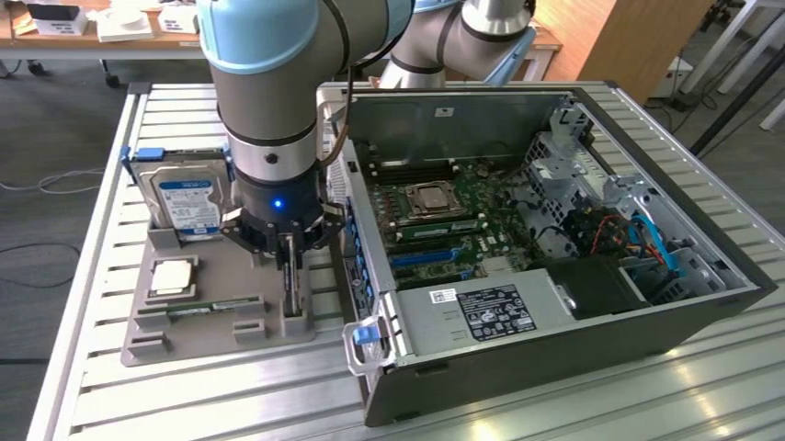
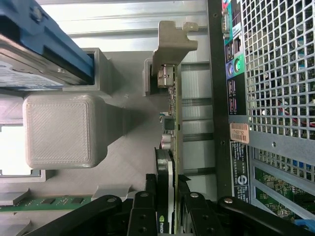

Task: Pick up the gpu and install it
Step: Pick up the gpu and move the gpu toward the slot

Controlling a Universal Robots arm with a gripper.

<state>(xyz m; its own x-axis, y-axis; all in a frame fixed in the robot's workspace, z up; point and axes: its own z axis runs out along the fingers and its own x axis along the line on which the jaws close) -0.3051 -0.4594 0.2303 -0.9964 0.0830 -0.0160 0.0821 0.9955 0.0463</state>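
One robot arm reaches down over a gray holder [image 1: 184,342] that lies on the slatted metal counter [image 1: 160,400]. The holder sits just beside the open computer case [image 1: 528,367], on the exterior view's left.

The gpu [image 1: 290,296] stands up on its thin edge in a slot of the holder, on the side closest to the case. The pincer [image 1: 285,265] has its tips low around the top edge of the card. In the wrist view the pincer [image 2: 167,209] has one dark finger [image 2: 150,211] on each flat side of the gpu [image 2: 172,123], and both look pressed right against it. So the pincer seems to be pinching the gpu.

The card does not look lifted. Its bottom edge sits in the holder, and the far end rests in the little gray post there.

Other parts wait in the holder too. A silver hard drive [image 1: 184,197] with a blue label stands at the back. A square chip [image 1: 172,276] lies flat in the middle. A thin green memory stick [image 1: 202,310] lies near the front.

Inside the case, the green main board [image 1: 454,230] lies open to see, and its long blue slots [image 1: 429,258] have no card in them.

I think only the very first part of the job is done: the arm has gotten to the card and taken hold. Lifting it out, carrying it to the case and pushing it into a slot are all left to do.
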